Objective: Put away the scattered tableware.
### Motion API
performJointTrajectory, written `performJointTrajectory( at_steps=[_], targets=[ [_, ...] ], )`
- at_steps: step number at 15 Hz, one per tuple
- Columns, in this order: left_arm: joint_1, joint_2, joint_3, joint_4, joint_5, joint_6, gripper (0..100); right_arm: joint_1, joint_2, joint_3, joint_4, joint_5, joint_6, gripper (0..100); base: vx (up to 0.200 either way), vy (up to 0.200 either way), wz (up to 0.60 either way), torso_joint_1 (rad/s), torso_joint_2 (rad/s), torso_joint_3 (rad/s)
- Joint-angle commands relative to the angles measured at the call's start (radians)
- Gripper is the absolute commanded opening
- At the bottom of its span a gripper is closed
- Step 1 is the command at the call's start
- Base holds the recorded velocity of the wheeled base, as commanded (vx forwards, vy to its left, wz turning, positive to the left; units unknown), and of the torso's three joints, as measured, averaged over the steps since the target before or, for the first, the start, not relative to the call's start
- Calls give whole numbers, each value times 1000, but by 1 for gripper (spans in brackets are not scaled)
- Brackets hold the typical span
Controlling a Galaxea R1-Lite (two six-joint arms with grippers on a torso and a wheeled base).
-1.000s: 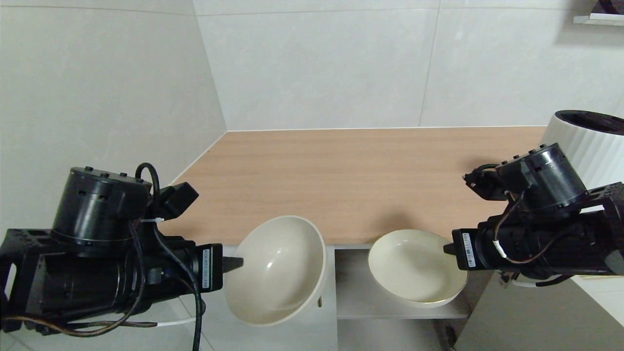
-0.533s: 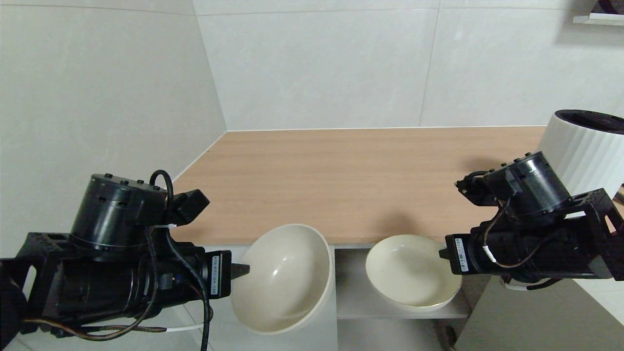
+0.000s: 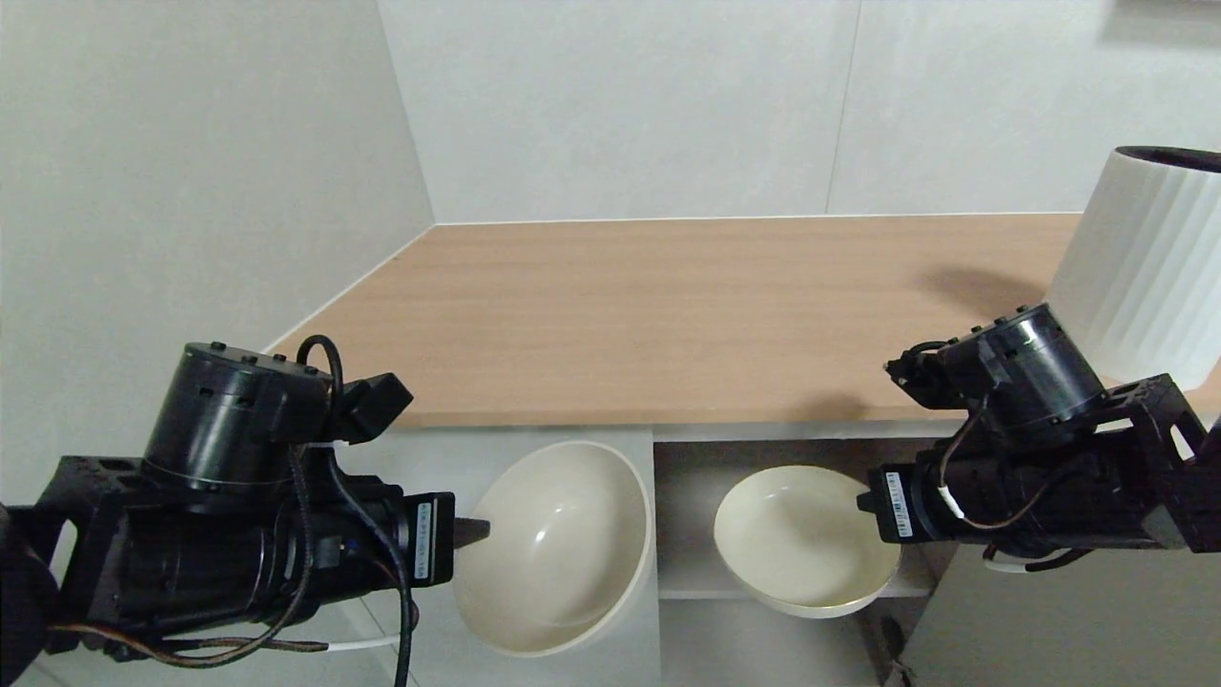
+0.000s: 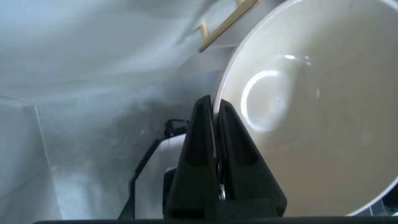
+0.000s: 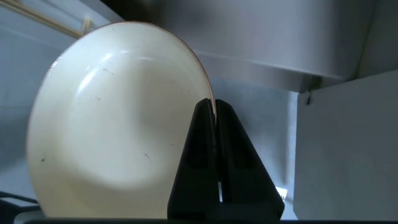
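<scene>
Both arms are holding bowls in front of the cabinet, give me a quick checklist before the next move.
1. Left gripper shut on large bowl rim: ok.
2. Right gripper shut on small bowl rim: ok.
3. The two bowls apart from each other: ok.
4. Room on the shelf for both bowls: cannot tell.
5. Right arm apart from the white vase: cannot tell.

A light wooden counter [image 3: 668,315] fills the centre, meeting pale tiled walls [image 3: 620,105] at 12 and 9 o'clock. A white ribbed vessel [image 3: 1145,267] stands at 3 o'clock; a grey shelf [image 3: 687,544] lies at 6.
</scene>
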Motion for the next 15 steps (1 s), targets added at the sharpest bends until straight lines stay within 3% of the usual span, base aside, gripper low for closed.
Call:
performJointTrajectory(
  at_steps=[1, 10, 15],
  targets=[
    [0, 4, 0, -1, 0, -1, 0, 0, 4, 1, -1, 0, 0, 0, 0, 0, 0, -159, 456, 276],
    [0, 5, 0, -1, 0, -1, 0, 0, 21, 1, -1, 0, 0, 0, 0, 0, 0, -130, 441, 308],
    [0, 5, 0, -1, 0, -1, 0, 0, 37, 1, 1, 0, -1, 0, 0, 0, 0, -19, 77, 44]
  ],
)
